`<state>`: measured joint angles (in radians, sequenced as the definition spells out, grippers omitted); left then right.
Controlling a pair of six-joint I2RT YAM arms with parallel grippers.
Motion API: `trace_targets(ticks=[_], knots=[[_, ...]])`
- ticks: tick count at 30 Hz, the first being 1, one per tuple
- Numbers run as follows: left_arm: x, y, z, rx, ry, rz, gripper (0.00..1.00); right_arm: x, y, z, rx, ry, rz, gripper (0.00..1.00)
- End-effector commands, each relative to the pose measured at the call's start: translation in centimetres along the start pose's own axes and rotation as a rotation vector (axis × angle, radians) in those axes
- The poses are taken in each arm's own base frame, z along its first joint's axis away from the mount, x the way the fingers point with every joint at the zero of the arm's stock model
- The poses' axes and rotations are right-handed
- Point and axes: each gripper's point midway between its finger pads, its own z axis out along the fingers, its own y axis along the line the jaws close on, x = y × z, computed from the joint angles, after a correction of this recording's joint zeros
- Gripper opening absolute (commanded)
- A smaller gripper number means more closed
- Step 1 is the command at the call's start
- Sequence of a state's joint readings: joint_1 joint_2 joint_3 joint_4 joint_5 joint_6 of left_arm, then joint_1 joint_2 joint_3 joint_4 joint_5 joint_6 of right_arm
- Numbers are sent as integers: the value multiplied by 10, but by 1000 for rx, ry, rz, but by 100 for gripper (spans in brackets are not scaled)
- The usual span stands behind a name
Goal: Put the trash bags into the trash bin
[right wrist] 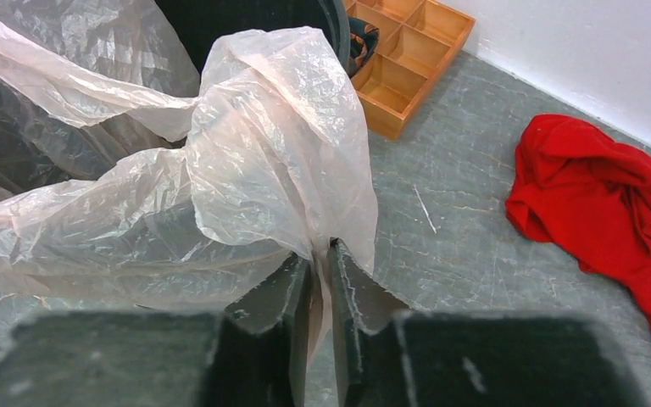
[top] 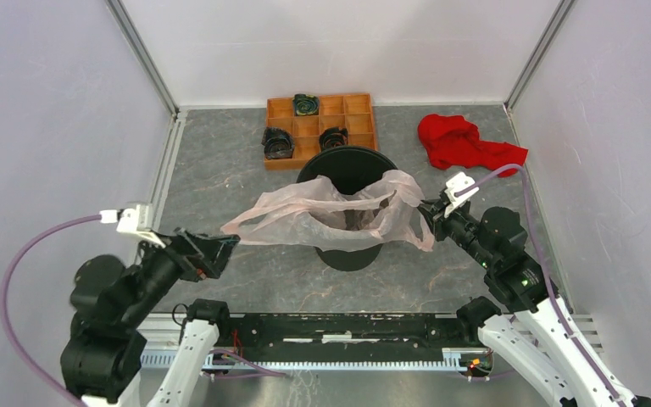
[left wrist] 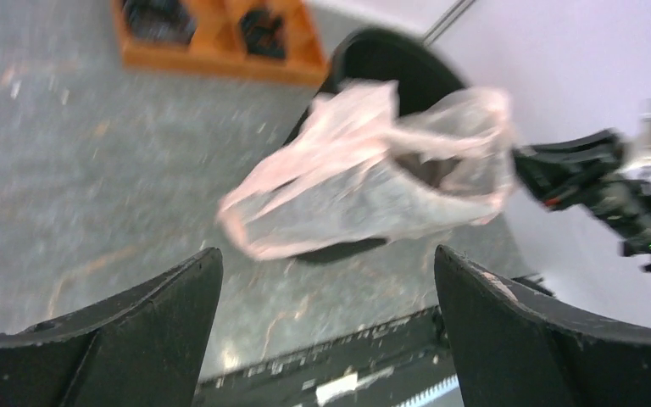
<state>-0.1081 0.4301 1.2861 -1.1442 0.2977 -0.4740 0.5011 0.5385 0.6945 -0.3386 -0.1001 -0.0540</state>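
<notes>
Centre frame: limp, likely feather-light trash bag (top: 305,212) drapes over the trash bin (top: 343,153). Right gripper (right wrist: 320,263) pinches its bunched right edge, probably the best hold; left gripper (top: 225,246) gapes empty.

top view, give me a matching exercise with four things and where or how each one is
Things:
1. trash bag
2. red cloth
3. orange tray
4. left end effector

Place or state:
A. crumpled, to the right of the tray
B. draped over the mouth of the trash bin
C. open, holding nothing
D. behind the bin, near the back wall

Pairs: 1-B, 2-A, 3-D, 4-C
</notes>
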Motion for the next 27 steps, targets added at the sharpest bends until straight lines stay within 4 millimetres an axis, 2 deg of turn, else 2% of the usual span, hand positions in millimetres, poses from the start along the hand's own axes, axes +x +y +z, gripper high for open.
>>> trace_targets(ticks=[1,4,8,13,17,18,19,21,27], knots=[[-57,-55,-11,241,-203,111,100,-23,-6,-3,24,-69,-18,17],[-49,-64,20,343,-94,175,97,-27,-9,-4,43,-74,-1,16],[-35,-45,53,321,-44,228,97,-38,-18,-6,94,-52,49,9],[-20,-25,87,279,61,326,95,-50,-13,-2,71,-38,118,4],[-24,-19,105,196,84,438,94,-51,-12,5,64,-10,138,2],[-20,-19,111,188,109,465,94,-52,-11,6,61,-4,146,1],[-11,-20,121,194,154,490,99,-53,-10,8,54,-1,157,1],[3,-27,130,223,206,532,100,-58,-8,12,41,-1,181,1],[20,-34,145,238,226,610,100,-64,-9,20,47,34,210,1]])
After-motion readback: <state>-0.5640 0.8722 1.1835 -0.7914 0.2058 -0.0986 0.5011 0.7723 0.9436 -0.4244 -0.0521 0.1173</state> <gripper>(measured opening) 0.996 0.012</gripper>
